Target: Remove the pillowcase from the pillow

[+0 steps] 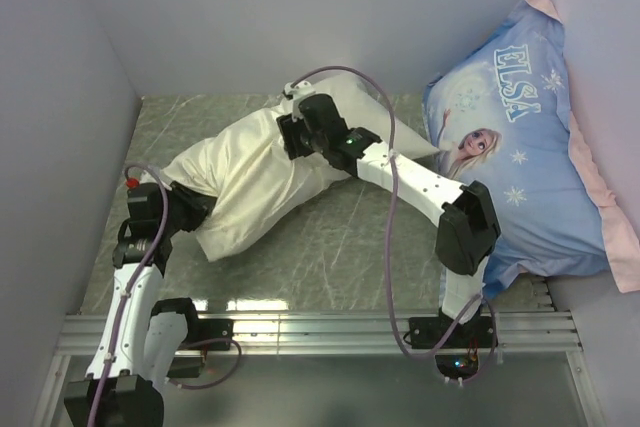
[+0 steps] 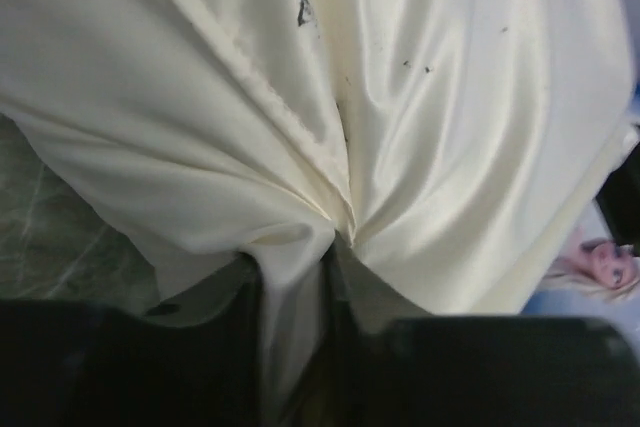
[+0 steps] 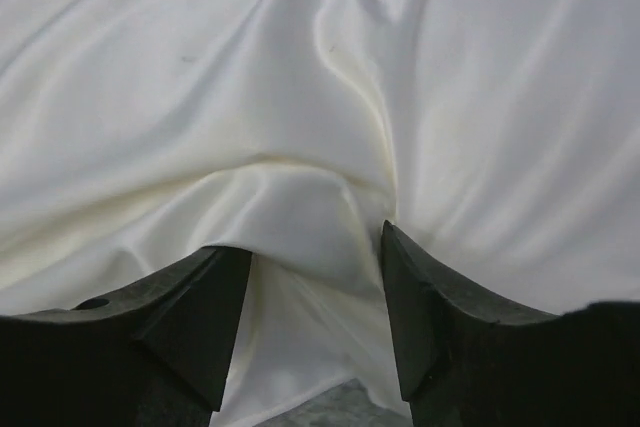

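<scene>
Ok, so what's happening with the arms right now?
Both arms are on the cream pillowcase, lying on the table with the white pillow poking out of its far right end. The left pincer pinches bunched fabric at the near left end. The right pincer sits mid-case, jaws apart around a loose fold, not gripping. Most of the pillow is covered.

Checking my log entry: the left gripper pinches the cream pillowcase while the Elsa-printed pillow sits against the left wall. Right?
No: the Elsa-printed pillow sits against the right wall, as the top external view shows. The left gripper does pinch the cream pillowcase.
</scene>
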{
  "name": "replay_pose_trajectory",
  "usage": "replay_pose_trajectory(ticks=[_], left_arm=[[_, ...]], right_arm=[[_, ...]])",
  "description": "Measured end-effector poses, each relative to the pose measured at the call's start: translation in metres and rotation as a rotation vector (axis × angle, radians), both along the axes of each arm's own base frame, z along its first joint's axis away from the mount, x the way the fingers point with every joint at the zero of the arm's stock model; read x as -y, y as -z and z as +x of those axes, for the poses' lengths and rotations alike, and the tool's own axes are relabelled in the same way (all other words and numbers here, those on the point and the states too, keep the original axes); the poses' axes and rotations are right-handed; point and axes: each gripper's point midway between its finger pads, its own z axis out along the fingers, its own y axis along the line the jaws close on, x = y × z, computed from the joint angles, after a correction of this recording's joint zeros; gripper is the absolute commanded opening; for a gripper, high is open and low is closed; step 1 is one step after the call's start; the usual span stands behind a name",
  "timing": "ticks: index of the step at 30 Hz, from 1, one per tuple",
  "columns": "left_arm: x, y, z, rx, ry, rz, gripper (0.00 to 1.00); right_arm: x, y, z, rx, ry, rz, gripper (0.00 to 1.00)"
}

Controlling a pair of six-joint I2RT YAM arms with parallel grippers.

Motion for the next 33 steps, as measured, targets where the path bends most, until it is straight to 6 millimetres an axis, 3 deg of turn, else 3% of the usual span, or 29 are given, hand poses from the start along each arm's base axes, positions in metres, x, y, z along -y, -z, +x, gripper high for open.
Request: replay_pose_trajectory(ticks=[1,4,7,10,13,16,20,23,27,30,31,33], left_arm=[[0.001,0.003,-0.002,-0.017,0.010,-0.001,0.60],[0.005,0.012,-0.011,-0.062,0.031,-0.006,0.76],[0.011,0.010,-0.020,-0.072,0.066,-0.006,0.78],[0.011,-0.005,-0.025,-0.058,0.074,0.017,0.77],[0.001,-0.028,-0.026,-0.026,0.024,0.066,0.74],[-0.013,-0.047,-0.028,0.006,-0.042,0.124,0.73],[-0.019,-0.045,-0.032,-0.004,-0.068,0.143,0.72],[-0.016,-0.030,-0.033,-0.032,-0.056,0.132,0.73],[-0.015,-0.018,-0.040,-0.057,-0.051,0.128,0.71],[-0.015,-0.021,-0.043,-0.046,-0.053,0.128,0.59],[-0.014,-0.020,-0.043,-0.047,-0.053,0.126,0.50],[-0.013,-0.012,-0.042,-0.061,-0.057,0.107,0.38]], right_arm=[[-0.002,-0.002,-0.003,0.006,0.006,0.001,0.66],[-0.010,-0.009,-0.035,0.009,-0.005,0.028,0.73],[-0.017,-0.014,-0.088,-0.003,-0.074,0.060,0.75],[-0.029,-0.024,-0.134,0.003,-0.146,0.089,0.75],[-0.047,-0.034,-0.166,0.027,-0.198,0.108,0.75],[-0.057,-0.032,-0.184,0.021,-0.220,0.111,0.76],[-0.076,-0.028,-0.188,0.023,-0.203,0.095,0.76],[-0.097,-0.023,-0.179,0.037,-0.172,0.077,0.77],[-0.104,0.005,-0.170,0.018,-0.148,0.019,0.74],[-0.103,0.027,-0.156,-0.008,-0.119,-0.033,0.64],[-0.103,0.033,-0.150,-0.015,-0.109,-0.047,0.50],[-0.101,0.045,-0.139,-0.031,-0.086,-0.068,0.32]])
